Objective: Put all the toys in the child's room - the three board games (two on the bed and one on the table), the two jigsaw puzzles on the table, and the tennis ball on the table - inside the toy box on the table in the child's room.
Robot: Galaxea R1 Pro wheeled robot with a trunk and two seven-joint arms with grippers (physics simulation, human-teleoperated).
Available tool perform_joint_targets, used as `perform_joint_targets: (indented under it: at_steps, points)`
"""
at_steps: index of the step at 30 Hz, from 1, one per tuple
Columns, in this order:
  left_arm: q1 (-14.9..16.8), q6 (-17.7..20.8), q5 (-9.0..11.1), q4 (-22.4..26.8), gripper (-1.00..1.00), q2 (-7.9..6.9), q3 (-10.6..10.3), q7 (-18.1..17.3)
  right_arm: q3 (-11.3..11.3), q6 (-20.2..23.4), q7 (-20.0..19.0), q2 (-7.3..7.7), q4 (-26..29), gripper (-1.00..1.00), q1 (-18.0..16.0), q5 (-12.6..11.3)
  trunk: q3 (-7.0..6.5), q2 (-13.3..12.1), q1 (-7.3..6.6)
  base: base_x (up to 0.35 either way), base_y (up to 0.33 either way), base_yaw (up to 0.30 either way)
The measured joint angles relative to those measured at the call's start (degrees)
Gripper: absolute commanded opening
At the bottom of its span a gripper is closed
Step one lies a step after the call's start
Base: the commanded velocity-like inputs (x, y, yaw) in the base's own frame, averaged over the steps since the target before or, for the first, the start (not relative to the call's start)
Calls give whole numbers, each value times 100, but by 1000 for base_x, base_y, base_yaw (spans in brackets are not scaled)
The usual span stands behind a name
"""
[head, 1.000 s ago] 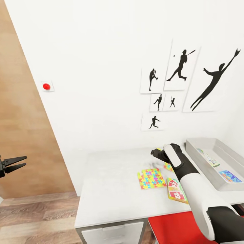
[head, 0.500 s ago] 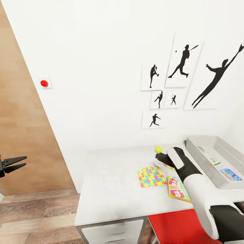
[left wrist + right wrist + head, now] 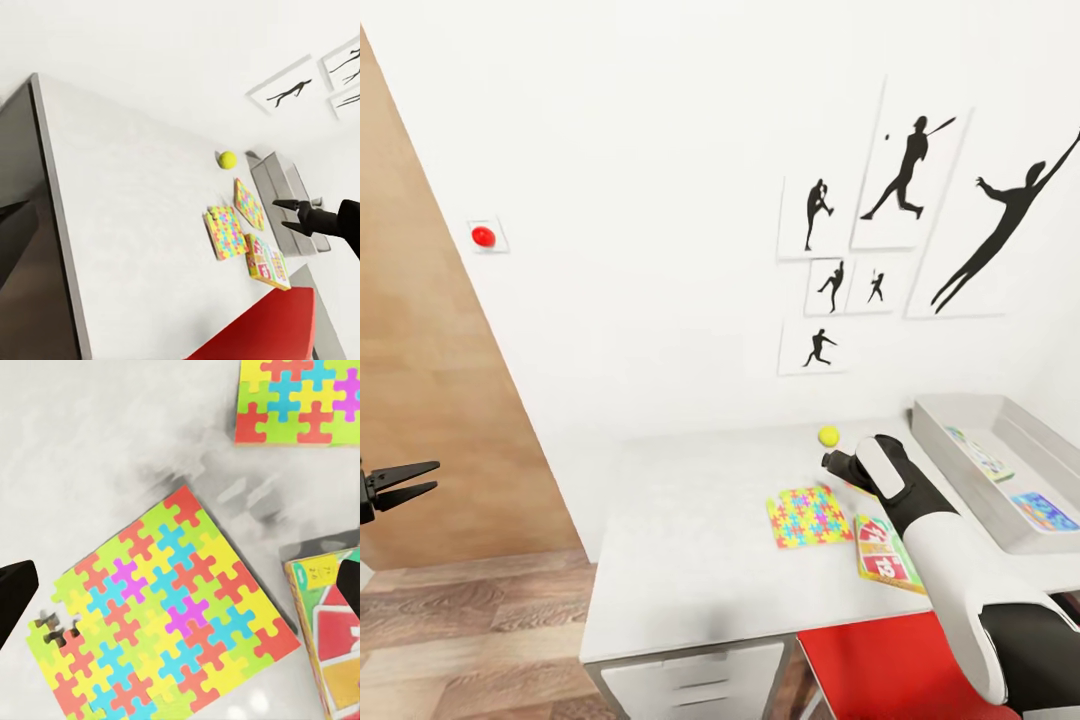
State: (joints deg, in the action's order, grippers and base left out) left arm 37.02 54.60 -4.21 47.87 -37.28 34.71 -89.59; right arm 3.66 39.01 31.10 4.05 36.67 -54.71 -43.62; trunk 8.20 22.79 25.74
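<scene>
Right wrist view: right claw [image 3: 180, 592] open, straddling a jigsaw puzzle [image 3: 161, 615] flat on the worktop [image 3: 82, 442], probably directly below. Left claw [image 3: 405, 482] open, well apart.

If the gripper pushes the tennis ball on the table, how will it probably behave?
The tennis ball is round and rests on the smooth white table, so it would likely roll away. The wall is close behind it. It looks small, probably light.
</scene>
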Motion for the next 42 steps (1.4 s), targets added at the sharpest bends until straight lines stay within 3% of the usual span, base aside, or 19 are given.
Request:
perform_joint_targets:
  at_steps: [42]
  points:
    - [0,-9,0,0,100,5,0,0,8,-7,0,6,-9,100,-52,-1,398,0,1,55,30,0]
